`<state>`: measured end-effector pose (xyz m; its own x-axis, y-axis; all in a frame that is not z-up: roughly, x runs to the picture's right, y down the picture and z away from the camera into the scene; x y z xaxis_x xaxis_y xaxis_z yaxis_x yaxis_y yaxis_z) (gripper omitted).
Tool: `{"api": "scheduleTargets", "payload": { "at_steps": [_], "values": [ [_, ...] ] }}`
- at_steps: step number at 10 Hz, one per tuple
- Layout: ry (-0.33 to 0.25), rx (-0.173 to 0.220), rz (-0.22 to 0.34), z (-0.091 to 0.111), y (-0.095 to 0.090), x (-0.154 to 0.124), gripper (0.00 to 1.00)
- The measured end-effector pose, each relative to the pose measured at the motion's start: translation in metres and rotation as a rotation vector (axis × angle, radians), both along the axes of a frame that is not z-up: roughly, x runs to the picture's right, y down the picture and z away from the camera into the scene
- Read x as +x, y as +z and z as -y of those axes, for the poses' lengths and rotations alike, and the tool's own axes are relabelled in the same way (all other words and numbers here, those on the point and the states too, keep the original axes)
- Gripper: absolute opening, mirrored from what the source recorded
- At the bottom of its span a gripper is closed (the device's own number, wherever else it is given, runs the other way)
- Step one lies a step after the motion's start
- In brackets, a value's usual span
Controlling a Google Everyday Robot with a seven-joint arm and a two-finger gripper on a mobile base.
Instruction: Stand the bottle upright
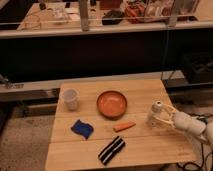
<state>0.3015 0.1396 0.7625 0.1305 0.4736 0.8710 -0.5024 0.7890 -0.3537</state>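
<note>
Wooden table [150, 145], right side: the bottle [157, 108] stands upright, the gripper [155, 119] straddling it, jaws spread wide.

A pale wooden bench [150, 91] carries six loose things. A translucent white cup [70, 98] stands upright near the back left corner. To its right, about mid-bench, sits a shallow orange bowl [111, 104], well apart from the cup. Just in front of the bowl lies a small orange stick [124, 126], slightly tilted, between the bowl and the pincer [156, 119] at the bench's right side. A crumpled blue thing [81, 128] lies in front of the cup. Nearer the front edge lies a black-and-white striped thing [111, 150], set at a slant. Speckled floor [20, 145] shows on the left. Behind the bench runs a dark wall [100, 55], with cluttered tables [60, 15] beyond.
</note>
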Motion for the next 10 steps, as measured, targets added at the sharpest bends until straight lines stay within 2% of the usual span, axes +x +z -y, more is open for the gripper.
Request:
{"api": "scheduleTargets", "payload": {
  "at_steps": [3, 5, 7, 9, 10],
  "values": [
    [-0.004, 0.0, 0.003, -0.002, -0.001, 0.002, 0.8],
    [-0.041, -0.008, -0.022, -0.002, -0.004, 0.005, 0.8],
    [-0.139, -0.051, -0.084, 0.002, -0.008, 0.002, 0.8],
    [-0.222, -0.08, -0.107, 0.004, -0.015, 0.003, 0.8],
    [-0.259, -0.107, -0.123, 0.004, -0.017, 0.004, 0.8]
  ]
}}
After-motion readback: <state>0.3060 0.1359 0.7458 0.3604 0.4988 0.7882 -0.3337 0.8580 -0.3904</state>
